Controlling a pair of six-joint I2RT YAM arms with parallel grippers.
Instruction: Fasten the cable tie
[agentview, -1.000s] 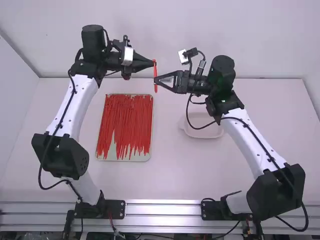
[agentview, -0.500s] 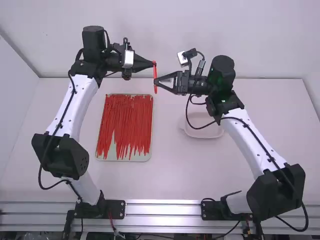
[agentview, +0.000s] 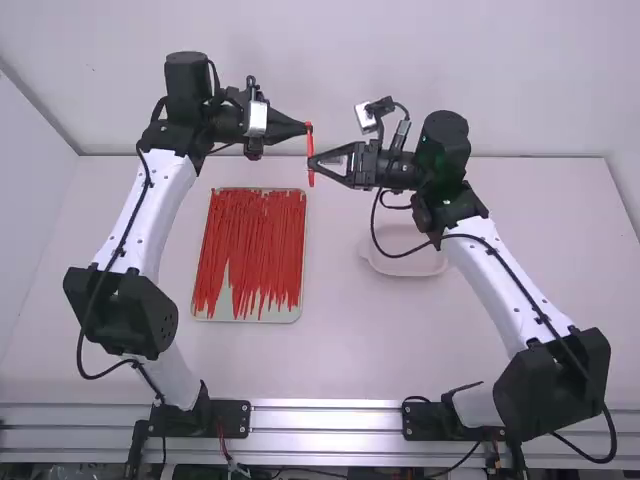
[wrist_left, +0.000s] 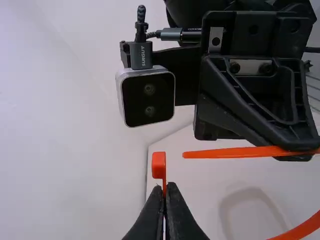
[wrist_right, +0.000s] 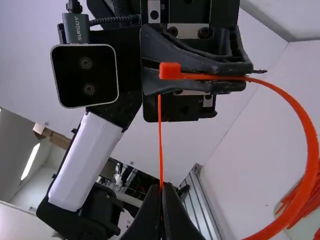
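Cable tie (wrist_left: 158, 165) pinched mid-air.
Your left gripper (wrist_left: 163, 190) clamps its head, right gripper (wrist_right: 161, 187) its tail, near the table's (agentview: 400, 320) far edge.

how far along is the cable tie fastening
Done: one red cable tie is up off the table and bent into a loop. In hand: the left gripper is shut just below its head, and the right gripper is shut on the tail, whose tip sits beside the head, not through it. Left: thread the tip through the head and pull tight.
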